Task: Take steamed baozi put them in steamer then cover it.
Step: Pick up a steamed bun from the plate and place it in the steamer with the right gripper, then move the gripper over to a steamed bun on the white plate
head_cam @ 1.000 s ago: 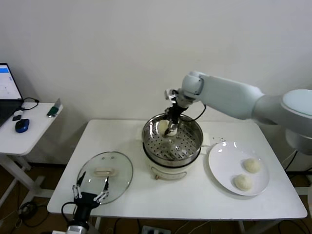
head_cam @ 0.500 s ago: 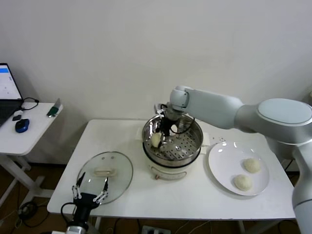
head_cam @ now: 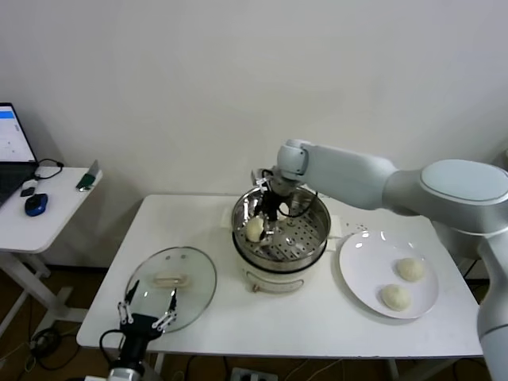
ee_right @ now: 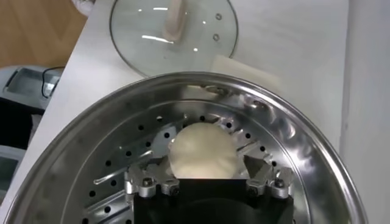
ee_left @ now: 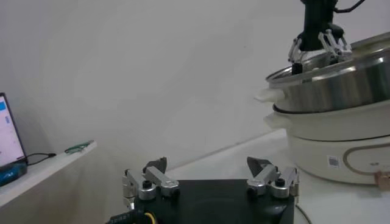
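The step in hand is loading the steamer (head_cam: 279, 231): the right end effector (head_cam: 268, 213) hangs just above its left inner side, over a bun (head_cam: 254, 228) lying on the perforated floor. In the right wrist view that bun (ee_right: 202, 151) sits between spread fingers that do not seem to press it, so I judge it released. Next the arm should lift clear and go for the two buns (head_cam: 410, 269) on the plate (head_cam: 363, 274). They are smooth, domed, cream-white. The lid (head_cam: 171, 286) lies on the desk (head_cam: 317, 317), near the idle left end effector (head_cam: 147, 313), its fingers apart and holding nothing.
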Action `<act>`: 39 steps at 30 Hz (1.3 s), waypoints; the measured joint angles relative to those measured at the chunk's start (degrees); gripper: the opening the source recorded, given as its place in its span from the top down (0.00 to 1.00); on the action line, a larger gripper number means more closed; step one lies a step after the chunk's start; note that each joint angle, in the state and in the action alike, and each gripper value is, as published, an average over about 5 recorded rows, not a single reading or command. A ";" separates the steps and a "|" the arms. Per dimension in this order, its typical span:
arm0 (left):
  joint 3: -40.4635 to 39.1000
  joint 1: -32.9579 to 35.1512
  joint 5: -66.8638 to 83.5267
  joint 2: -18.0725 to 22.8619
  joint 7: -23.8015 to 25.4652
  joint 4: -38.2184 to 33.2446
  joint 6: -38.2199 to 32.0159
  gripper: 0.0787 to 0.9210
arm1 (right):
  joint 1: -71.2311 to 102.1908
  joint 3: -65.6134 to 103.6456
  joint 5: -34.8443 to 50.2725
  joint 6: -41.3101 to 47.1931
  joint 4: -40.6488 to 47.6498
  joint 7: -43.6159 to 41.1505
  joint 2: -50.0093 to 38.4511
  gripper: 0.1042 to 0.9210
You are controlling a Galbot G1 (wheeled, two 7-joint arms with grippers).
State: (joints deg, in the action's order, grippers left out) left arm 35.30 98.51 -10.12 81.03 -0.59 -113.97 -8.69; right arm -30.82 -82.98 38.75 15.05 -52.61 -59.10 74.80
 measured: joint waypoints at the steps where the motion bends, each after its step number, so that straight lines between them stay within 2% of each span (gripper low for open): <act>1: 0.01 0.04 0.00 0.00 0.00 -0.03 -0.01 0.12 | -0.54 -0.12 -0.02 -0.09 -0.49 -0.16 -0.62 0.12; 9: -0.22 0.25 -0.31 0.00 0.00 -0.18 -0.08 0.12 | -6.93 -2.32 -0.62 -1.20 -7.48 -1.62 -9.23 0.12; 21: -0.68 0.19 -0.66 -0.01 -0.02 -0.17 -0.12 0.12 | -11.98 -4.65 -6.69 -2.72 -21.41 -3.41 -29.40 0.12; 30: -0.24 0.95 -0.78 -0.05 -0.08 -0.45 -0.14 0.12 | -1.52 1.85 -18.53 -4.66 -25.87 -4.37 -42.79 0.12; 39: 0.07 1.80 -1.25 0.37 -0.14 -0.63 -0.19 0.12 | 13.26 12.42 -28.77 -6.32 -24.52 -4.53 -47.80 0.12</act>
State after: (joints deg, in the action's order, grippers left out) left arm 35.37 100.30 -11.38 81.40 -0.73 -114.60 -8.88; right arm -17.55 -70.56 9.99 8.73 -77.14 -63.63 27.00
